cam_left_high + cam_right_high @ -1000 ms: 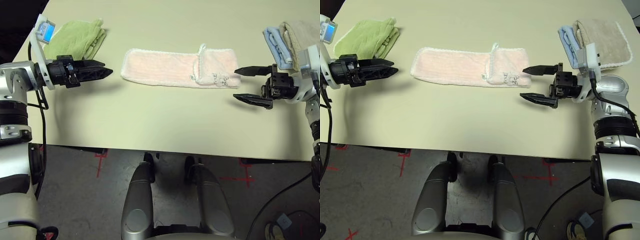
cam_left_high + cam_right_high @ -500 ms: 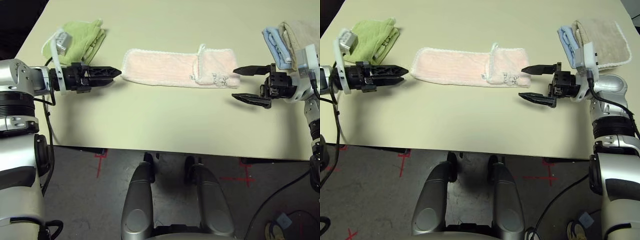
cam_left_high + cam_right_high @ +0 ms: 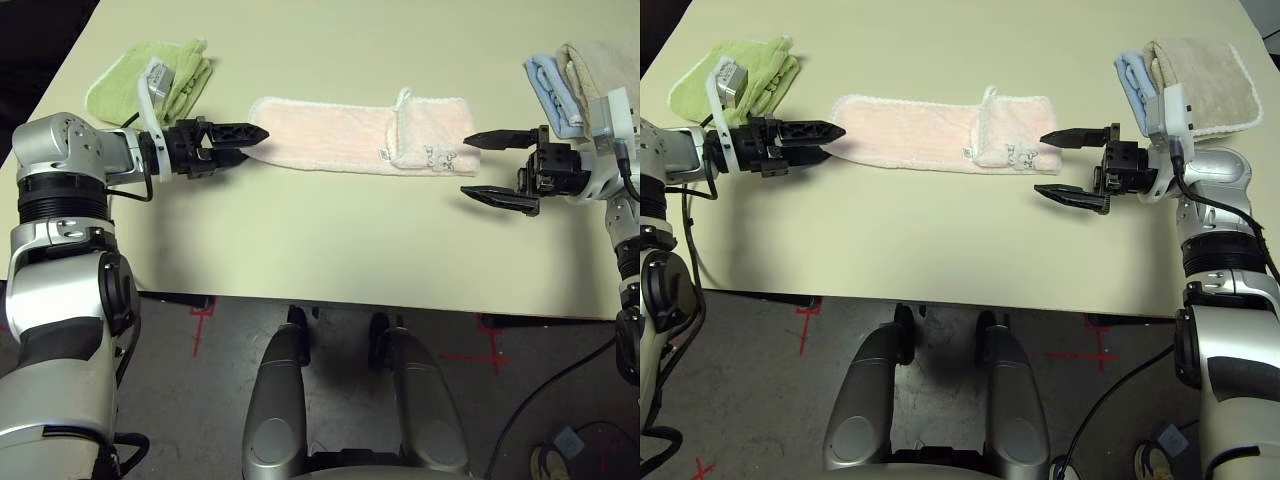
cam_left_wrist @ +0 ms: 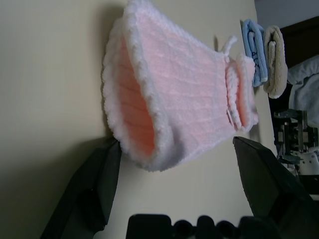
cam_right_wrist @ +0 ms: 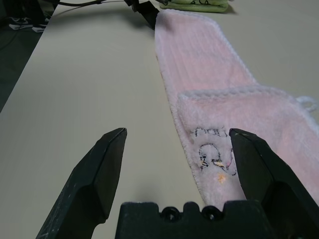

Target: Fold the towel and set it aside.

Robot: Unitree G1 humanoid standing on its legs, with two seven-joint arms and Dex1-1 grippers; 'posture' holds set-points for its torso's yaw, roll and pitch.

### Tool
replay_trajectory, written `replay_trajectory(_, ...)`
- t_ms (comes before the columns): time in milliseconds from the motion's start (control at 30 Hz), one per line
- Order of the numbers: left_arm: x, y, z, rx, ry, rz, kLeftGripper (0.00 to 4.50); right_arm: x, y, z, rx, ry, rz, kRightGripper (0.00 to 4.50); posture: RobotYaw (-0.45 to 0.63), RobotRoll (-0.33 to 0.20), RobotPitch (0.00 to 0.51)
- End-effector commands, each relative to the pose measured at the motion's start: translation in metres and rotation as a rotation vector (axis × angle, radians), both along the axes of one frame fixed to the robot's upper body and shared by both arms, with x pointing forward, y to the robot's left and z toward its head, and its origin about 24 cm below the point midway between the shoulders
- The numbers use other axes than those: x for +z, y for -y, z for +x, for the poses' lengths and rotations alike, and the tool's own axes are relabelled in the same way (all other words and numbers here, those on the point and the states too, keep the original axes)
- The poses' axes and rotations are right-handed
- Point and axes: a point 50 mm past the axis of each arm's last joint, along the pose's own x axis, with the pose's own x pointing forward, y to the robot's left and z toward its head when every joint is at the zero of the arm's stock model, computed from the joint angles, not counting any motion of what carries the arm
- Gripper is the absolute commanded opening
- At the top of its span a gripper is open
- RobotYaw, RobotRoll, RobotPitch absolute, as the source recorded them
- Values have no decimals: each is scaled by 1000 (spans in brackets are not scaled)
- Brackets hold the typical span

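the pink towel [image 3: 320, 135] is laid out on the table [image 3: 350, 235] as a long narrow strip, with the end nearer the right gripper [image 3: 500, 170] folded back over itself in a squarish flap. the strip is edged in white stitching; a small loop is seen at the flap's far corner, a small white tag beside its inner edge, and dark embroidered writing at its near part. at the towel's other end, the layers are seen slightly parted, with a gap between them.

the left gripper [image 3: 256, 145] is held at the towel's left end, its two fingers spread wide and nothing gripped between them. the right gripper is placed at the towel's right end, by the embroidered corner, its fingers likewise spread wide and nothing gripped; whether the towel is touched by either one cannot be told.

beyond the towel's left end, partly covered by the left gripper's white mount, a light green folded towel [image 3: 755, 75] is set. to the right of the pink towel, well apart from it, a light blue folded towel [image 3: 1135, 85] is placed, with a beige folded towel [image 3: 1210, 85] right beside it.
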Motion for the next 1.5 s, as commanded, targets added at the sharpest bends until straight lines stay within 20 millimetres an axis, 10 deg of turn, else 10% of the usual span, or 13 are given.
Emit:
replay_trajectory(33, -8, -1, 1, 14, -32, 15, 4500, -2, 4, -3, -13, 0, -11, 4455, 12, 0, 364)
replay_trajectory(467, -16, -15, 0, 66, -36, 93, 78, -2, 2, -2, -17, 3, -13, 4500, 16, 0, 357)
replay_trajectory(1067, 8, -77, -22, 142, 77, 344, 27, -3, 7, 4, -69, -10, 2, 4500, 46, 0, 356)
replay_trajectory(1500, 52, -37, -13, -30, 274, 312, 27, -5, 13, 4, -79, -31, 48, 4500, 48, 0, 354)
